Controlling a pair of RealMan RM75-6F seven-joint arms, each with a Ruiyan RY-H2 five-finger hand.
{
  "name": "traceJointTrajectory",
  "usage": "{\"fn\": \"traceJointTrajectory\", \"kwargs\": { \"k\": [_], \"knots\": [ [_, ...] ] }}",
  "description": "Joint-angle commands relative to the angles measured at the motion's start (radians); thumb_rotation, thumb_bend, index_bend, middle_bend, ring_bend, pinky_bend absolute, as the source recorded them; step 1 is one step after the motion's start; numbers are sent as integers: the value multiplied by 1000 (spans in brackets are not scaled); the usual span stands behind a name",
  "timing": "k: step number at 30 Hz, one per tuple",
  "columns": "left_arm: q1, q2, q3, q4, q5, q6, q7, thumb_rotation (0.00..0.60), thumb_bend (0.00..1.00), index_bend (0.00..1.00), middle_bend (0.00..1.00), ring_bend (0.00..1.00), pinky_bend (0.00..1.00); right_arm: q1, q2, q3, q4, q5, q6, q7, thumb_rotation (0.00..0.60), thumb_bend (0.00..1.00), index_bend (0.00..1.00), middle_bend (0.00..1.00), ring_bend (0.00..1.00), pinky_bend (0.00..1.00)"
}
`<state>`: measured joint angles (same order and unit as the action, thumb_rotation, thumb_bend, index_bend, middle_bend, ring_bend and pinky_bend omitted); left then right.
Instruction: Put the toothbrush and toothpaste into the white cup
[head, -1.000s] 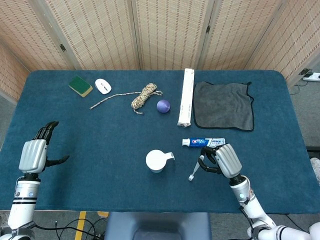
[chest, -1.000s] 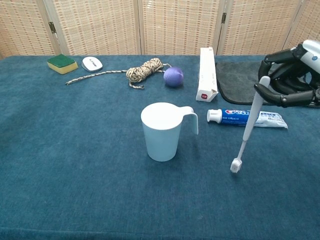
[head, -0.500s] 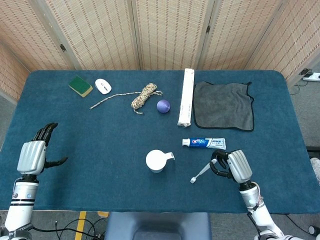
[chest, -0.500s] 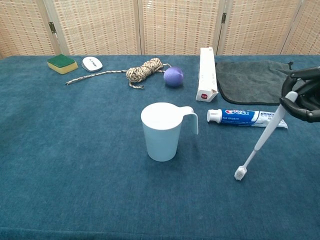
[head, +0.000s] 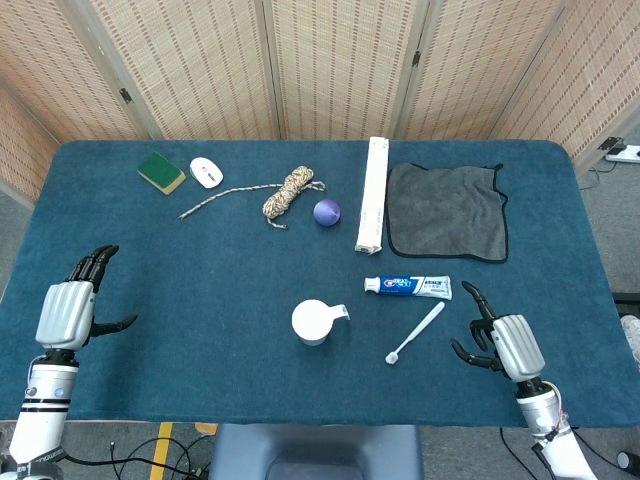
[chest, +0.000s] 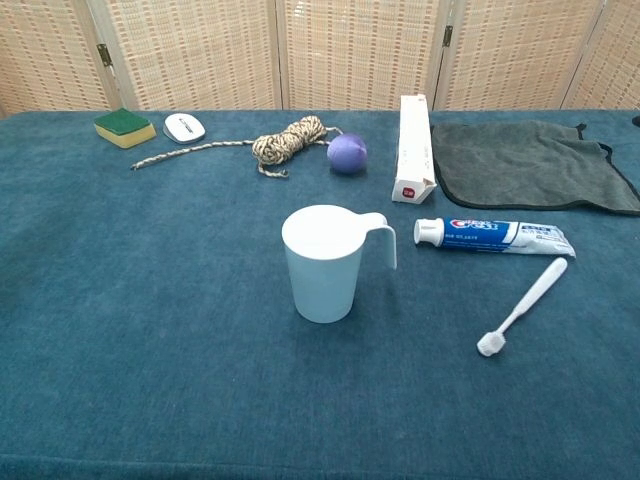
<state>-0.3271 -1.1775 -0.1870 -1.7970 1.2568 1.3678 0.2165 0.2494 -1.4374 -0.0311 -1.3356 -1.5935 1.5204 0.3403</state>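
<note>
The white cup (head: 314, 322) (chest: 326, 262) stands upright in the middle near the front, its handle pointing right. To its right a white toothbrush (head: 415, 333) (chest: 524, 305) lies flat and slanted on the blue cloth, head toward the front. The blue-and-white toothpaste tube (head: 407, 286) (chest: 493, 235) lies just behind it, cap to the left. My right hand (head: 503, 344) hovers right of the toothbrush, fingers spread, holding nothing. My left hand (head: 72, 308) is at the far left front edge, open and empty. Neither hand shows in the chest view.
At the back are a green sponge (head: 161, 172), a small white oval object (head: 205, 172), a coiled rope (head: 286, 193), a purple ball (head: 327, 211), a long white box (head: 371, 194) and a grey cloth (head: 446, 210). The table's front edge lies just below both hands.
My right hand let go of the toothbrush, which now lies flat on the table. The hand drew back to the right and front and left the chest view. The left hand barely moved.
</note>
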Motion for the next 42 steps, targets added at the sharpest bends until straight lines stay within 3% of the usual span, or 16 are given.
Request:
{"fn": "traceJointTrajectory", "kwargs": {
  "k": [1,5,8,13,21,32,42],
  "knots": [
    [0,1,-1,-2,0,1,2,600,120,117,148,189,445,12,61,-13,-37,-29,-31,-83,600,226,86,858,1000,984],
    [2,5,-1,-6,-6,2,7,600,120,117,148,189,445,60,133,-27,-106,-87,-98,-195,600,226,321,859,1000,984],
    [5,5,-1,-7,-10,6,9,600,120,117,148,189,445,108,168,-40,-150,-125,-178,-268,600,225,423,861,1000,984],
    [12,8,0,-11,-8,15,6,600,120,117,148,189,445,176,163,-40,-171,-144,-295,-320,600,226,440,881,1000,984],
    [19,17,0,-13,-3,23,-1,600,120,117,148,189,445,253,92,-33,-102,-145,-427,-380,600,255,440,881,1000,984],
    [25,14,2,-5,-12,21,-5,600,120,117,148,189,445,301,35,-29,6,-136,-486,-418,600,298,472,881,1000,984],
    [30,7,7,18,-7,14,-36,600,120,117,148,189,444,329,16,-39,36,-137,-519,-469,600,305,481,880,1000,984]
  ]
}}
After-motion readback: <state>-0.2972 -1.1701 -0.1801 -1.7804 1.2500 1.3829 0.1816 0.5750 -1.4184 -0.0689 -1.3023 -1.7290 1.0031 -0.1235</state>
